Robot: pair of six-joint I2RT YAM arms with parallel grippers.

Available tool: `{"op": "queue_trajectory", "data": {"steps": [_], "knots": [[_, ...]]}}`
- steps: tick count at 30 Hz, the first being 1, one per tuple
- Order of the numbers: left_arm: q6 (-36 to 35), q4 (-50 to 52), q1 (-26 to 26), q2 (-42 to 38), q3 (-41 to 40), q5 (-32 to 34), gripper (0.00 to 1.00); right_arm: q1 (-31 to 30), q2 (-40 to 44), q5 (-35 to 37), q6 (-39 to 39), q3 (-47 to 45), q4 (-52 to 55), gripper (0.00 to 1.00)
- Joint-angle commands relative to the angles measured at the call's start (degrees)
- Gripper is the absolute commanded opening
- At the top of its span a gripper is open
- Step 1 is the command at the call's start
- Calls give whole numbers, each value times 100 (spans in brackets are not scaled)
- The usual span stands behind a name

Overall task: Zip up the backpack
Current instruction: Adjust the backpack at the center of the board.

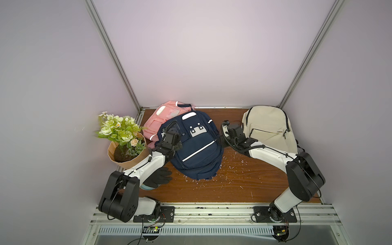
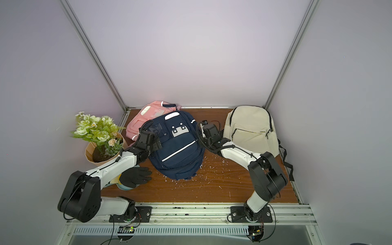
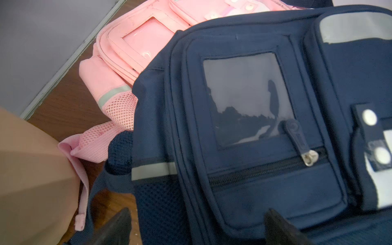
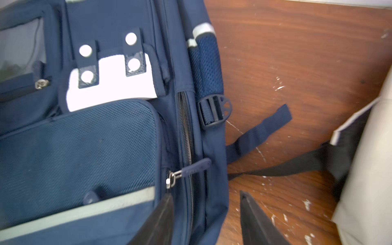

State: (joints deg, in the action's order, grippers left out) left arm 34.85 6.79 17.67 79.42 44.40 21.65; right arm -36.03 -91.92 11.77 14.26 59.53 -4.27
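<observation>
The navy backpack (image 1: 197, 148) (image 2: 177, 148) lies front up in the middle of the wooden table. My left gripper (image 3: 198, 220) (image 1: 169, 135) hovers open over the bag's left side, its fingers apart and holding nothing. Ahead of it is a small window pocket with a zipper pull (image 3: 296, 135). My right gripper (image 4: 204, 195) (image 1: 222, 141) is open at the bag's right edge. One finger is over the fabric and the other over the table. The side zipper (image 4: 186, 127) runs between them. Its navy pull (image 4: 196, 166) lies loose just beyond the fingertips.
A pink backpack (image 1: 167, 114) lies partly under the navy one at the back left. A cream backpack (image 1: 269, 127) sits at the back right, close to my right arm. A potted flower bunch (image 1: 125, 146) and a black glove (image 1: 161, 176) are at the left. White scraps (image 1: 233, 167) litter the table.
</observation>
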Motion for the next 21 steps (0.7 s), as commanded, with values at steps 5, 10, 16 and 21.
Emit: {"op": "queue_trajectory", "data": {"steps": [5, 10, 16, 21], "knots": [[149, -89, -296, 660, 333, -167, 85, -2, 603, 66, 823, -596, 140, 62], [66, -285, -310, 1096, 398, -498, 55, -17, 599, -384, 1432, -963, -84, 67], [66, -500, -309, 1067, 218, -815, 28, -67, 256, -860, 1820, -1141, -422, 68], [66, -619, -306, 795, 20, -1050, 9, -126, -93, -982, 1886, -1011, -436, 66]]}}
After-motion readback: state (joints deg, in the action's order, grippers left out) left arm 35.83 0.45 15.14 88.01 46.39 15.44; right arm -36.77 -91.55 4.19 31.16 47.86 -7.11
